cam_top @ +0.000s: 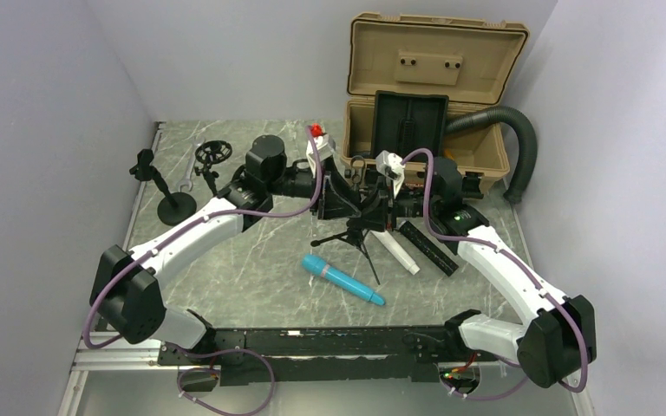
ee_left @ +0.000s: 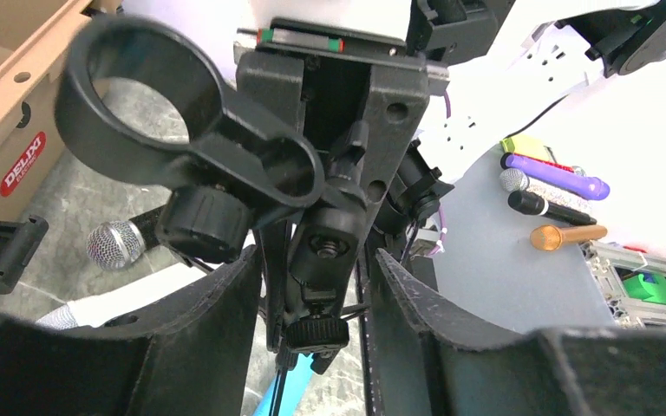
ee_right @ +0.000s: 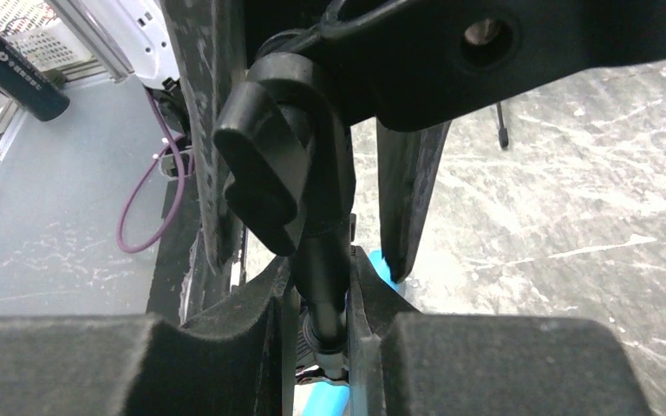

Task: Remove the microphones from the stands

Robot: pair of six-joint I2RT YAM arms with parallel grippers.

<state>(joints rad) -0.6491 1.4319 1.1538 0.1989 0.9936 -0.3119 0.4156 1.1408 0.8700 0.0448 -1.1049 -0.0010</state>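
Both arms reach inward from the lower corners and meet over the stand [cam_top: 357, 232] at frame centre. Left gripper [ee_left: 316, 260]: jaws partly apart, straddling the stand's swivel head. Whether the pads press on it cannot be told. Right gripper [ee_right: 321, 269]: closed tight on the stand's black stem.

Tan case [cam_top: 477, 154], upper right: lid raised, a black insert [cam_top: 409, 121] propped inside.

Clip ring [ee_left: 139, 95] on the stand is empty. Microphone [cam_top: 396, 251] — white body, silver mesh head — lies flat on the table [cam_top: 251, 269], just right of the tripod legs and beside a black microphone [cam_top: 427, 248].
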